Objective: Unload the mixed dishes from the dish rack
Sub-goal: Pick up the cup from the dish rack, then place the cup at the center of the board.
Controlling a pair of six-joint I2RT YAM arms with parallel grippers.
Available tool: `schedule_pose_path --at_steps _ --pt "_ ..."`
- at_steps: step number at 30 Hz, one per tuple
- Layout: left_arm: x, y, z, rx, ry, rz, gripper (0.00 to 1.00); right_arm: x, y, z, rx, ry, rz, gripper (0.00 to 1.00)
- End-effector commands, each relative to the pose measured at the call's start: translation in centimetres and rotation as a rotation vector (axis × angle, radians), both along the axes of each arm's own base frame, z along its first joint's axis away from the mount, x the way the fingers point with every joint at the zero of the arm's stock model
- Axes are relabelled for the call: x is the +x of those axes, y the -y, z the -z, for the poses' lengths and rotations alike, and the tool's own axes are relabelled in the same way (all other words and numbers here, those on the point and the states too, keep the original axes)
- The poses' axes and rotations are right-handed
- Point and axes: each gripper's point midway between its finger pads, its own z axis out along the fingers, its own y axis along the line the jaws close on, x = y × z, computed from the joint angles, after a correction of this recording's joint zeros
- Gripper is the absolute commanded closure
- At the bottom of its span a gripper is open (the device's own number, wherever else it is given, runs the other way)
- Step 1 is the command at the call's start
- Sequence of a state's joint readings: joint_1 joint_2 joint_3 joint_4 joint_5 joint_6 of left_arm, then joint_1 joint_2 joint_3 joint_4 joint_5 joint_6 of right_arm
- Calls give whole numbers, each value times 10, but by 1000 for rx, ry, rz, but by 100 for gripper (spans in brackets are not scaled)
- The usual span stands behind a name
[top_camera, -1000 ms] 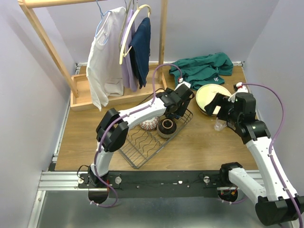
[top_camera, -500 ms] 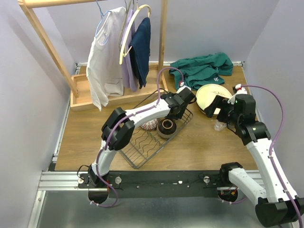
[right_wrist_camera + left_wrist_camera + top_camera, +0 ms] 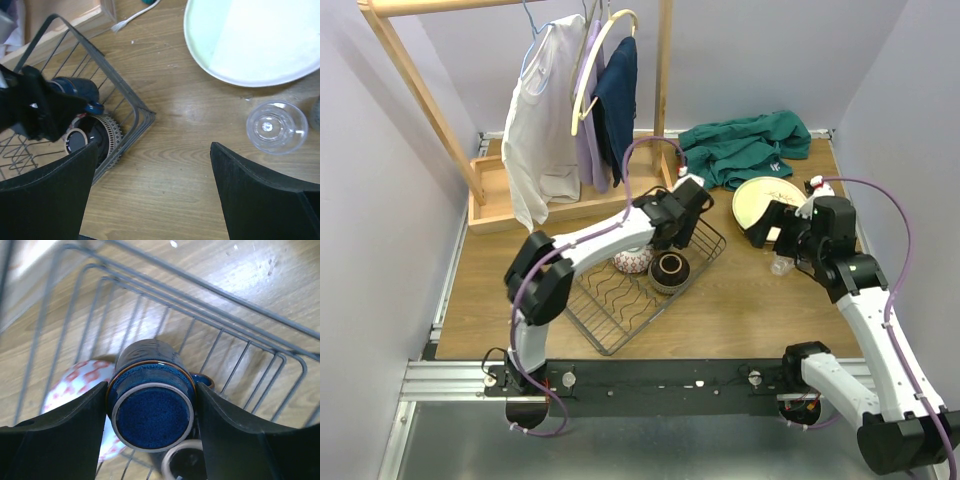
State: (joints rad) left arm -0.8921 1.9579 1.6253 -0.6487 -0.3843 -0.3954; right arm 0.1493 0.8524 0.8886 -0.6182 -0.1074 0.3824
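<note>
Wooden counter (image 3: 750,300), pale walls on three sides. A wooden clothes rack (image 3: 420,100) with hanging garments stands at the back left, and a green cloth (image 3: 750,145) lies heaped at the back right.

The dish rack (image 3: 620,310), black wire, sits mid-counter at an angle. Inside it, side by side, are a patterned bowl (image 3: 633,261) and a dark bowl (image 3: 671,268).

The left pincer (image 3: 150,412) is over the rack's far end. Its fingers are clamped on either side of a dark blue cup (image 3: 152,415), whose base faces the wrist camera and whose handle points right. Whether the cup touches the wire cannot be told.

The cream plates (image 3: 768,205) lie on the counter to the right of the rack. A clear glass cup (image 3: 276,126) stands upright just beside their near edge.

The right pincer (image 3: 155,190) is spread wide and holds nothing. It hangs over bare wood between the rack's corner and the glass cup.
</note>
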Motion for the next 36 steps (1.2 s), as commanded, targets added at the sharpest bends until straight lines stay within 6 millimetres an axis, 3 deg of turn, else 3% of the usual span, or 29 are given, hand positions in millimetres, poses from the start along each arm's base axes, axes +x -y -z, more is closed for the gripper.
schedule_pose_path --at_steps 1,3,4,6,7,12,13,14,16,20,32,36 --pt "9 1 -78 -270 111 -12 73 5 -24 -4 79 24 -114 0" --pt "8 -1 -83 -349 104 -2 74 6 -31 -6 112 31 -143 0" --pt "6 -3 -99 -400 123 9 75 7 -39 -8 141 42 -182 0" --pt "4 -5 -102 -477 126 7 76 7 -49 -11 184 47 -218 0" --pt "1 -8 -117 -543 128 17 76 8 -57 -15 218 56 -261 0" --pt "-9 -20 -133 -760 137 33 77 8 -81 -23 350 65 -361 1" --pt "-14 -23 -146 -805 158 43 78 12 -85 -31 368 101 -380 1" --pt "-19 -24 -140 -827 150 63 78 10 -91 -32 408 89 -405 1" --pt "-26 -27 -155 -891 188 93 79 12 -98 -39 446 114 -446 2" --pt "-40 -32 -161 -1005 214 126 79 12 -112 -51 563 120 -511 3" --pt "-72 -28 -201 -1297 267 262 80 12 -134 -69 758 139 -645 7" --pt "-78 -23 -205 -1333 268 318 80 10 -140 -74 807 121 -668 10"
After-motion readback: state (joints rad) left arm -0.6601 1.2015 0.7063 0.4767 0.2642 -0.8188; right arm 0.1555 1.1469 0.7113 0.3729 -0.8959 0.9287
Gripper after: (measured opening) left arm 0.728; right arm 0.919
